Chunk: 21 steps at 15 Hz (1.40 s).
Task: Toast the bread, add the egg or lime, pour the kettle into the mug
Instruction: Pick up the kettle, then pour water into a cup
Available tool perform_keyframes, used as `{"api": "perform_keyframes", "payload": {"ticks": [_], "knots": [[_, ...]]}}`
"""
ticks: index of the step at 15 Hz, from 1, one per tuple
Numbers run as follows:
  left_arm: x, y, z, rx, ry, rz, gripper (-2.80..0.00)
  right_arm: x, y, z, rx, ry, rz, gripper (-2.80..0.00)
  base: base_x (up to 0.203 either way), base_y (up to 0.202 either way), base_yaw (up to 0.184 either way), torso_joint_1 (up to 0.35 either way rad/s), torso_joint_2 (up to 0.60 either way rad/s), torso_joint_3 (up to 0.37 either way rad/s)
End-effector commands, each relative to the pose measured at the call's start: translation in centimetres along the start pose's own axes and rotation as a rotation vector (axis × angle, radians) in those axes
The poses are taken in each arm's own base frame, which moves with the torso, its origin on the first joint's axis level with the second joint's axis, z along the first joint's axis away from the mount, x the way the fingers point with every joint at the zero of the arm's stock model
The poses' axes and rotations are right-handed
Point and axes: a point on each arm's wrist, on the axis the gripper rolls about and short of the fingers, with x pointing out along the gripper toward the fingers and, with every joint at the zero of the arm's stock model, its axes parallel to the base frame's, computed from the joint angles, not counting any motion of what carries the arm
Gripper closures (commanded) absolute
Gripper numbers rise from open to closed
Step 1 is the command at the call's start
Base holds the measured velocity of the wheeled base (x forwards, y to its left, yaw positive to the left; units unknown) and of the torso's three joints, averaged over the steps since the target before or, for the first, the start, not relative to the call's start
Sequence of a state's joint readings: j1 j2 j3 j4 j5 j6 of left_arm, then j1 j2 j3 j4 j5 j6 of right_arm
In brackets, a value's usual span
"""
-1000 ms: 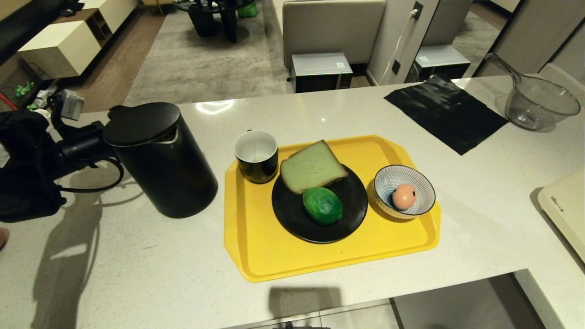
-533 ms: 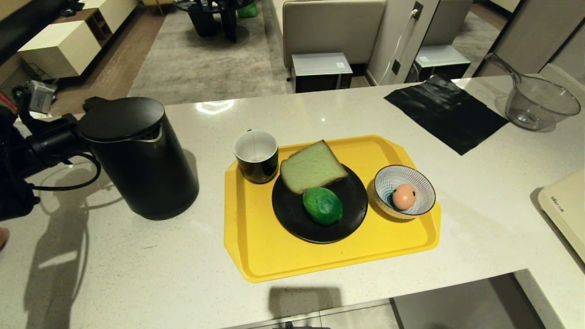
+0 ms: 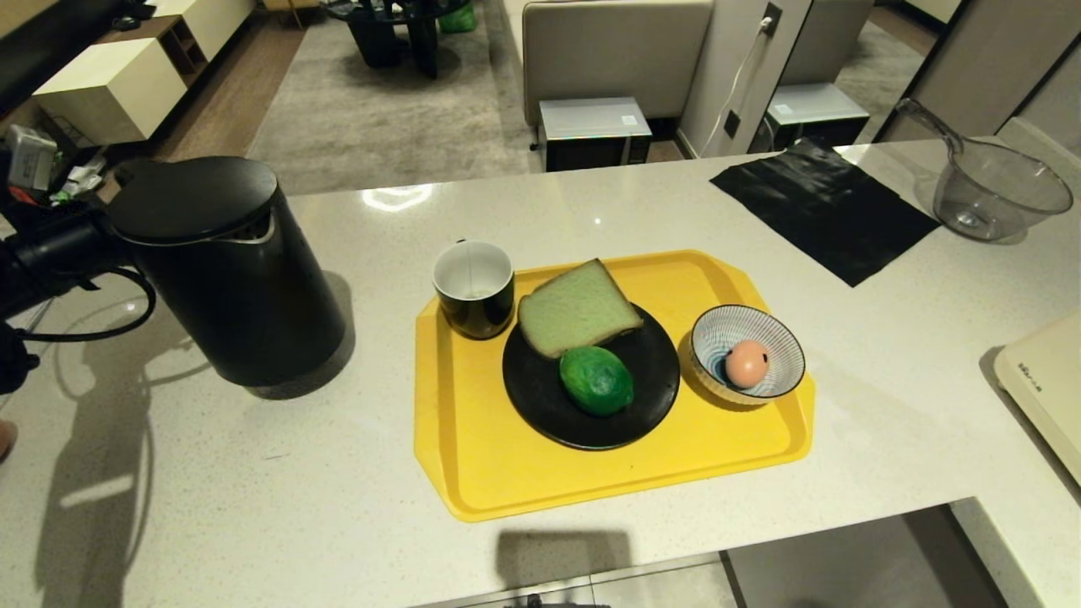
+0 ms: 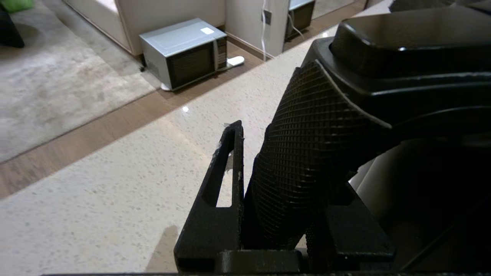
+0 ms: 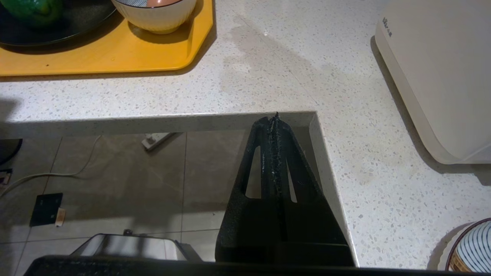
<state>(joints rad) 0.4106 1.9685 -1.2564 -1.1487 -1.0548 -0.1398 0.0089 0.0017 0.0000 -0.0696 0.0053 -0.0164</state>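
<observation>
The big black kettle (image 3: 224, 270) stands upright over the left part of the counter, well apart from the yellow tray (image 3: 473, 473). My left gripper (image 4: 291, 161) is shut on the kettle's textured handle (image 4: 307, 153), and its arm reaches in from the left edge of the head view. On the tray sit the mug (image 3: 473, 287) and a black plate (image 3: 540, 397) bearing the bread (image 3: 574, 308) and the lime (image 3: 595, 380). The egg (image 3: 746, 361) lies in a striped bowl (image 3: 781, 346). My right gripper (image 5: 274, 119) is shut and empty, low by the counter's front notch.
A black mat (image 3: 823, 211) and a clear handled jug (image 3: 996, 194) lie at the back right. A cream appliance (image 3: 1047, 380) stands at the right edge. The counter is cut away at the front right (image 3: 844, 549). A second striped bowl (image 5: 472, 245) sits near the right arm.
The kettle has travelled leftward, away from the mug and tray, held by my left gripper. Everything on the tray and the right arm have stayed put.
</observation>
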Motion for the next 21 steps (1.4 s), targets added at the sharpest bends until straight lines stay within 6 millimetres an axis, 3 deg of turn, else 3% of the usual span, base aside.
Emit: {"api": "perform_keyframes", "payload": {"ticks": [1, 4, 8, 21], "knots": [[-0.2, -0.5, 2.0, 0.012, -0.029, 0.019, 0.0, 0.2, 0.0, -0.8, 0.0, 0.027, 0.002, 0.0, 0.0, 0.0, 0.0, 0.0, 0.0, 0.0], [-0.2, -1.3, 4.4, 0.002, -0.066, 0.035, 0.0, 0.2, 0.0, -0.8, 0.0, 0.028, 0.002, 0.0, 0.0, 0.0, 0.0, 0.0, 0.0, 0.0], [-0.6, -1.6, 6.0, 0.002, -0.089, 0.051, 0.0, 0.2, 0.0, -0.8, 0.0, 0.027, 0.001, 0.0, 0.0, 0.0, 0.0, 0.0, 0.0, 0.0], [-0.5, -1.6, 6.8, 0.029, -0.104, 0.049, 0.0, 0.2, 0.0, -0.8, -0.003, 0.026, 0.001, 0.0, 0.0, 0.0, 0.0, 0.0, 0.0, 0.0]]}}
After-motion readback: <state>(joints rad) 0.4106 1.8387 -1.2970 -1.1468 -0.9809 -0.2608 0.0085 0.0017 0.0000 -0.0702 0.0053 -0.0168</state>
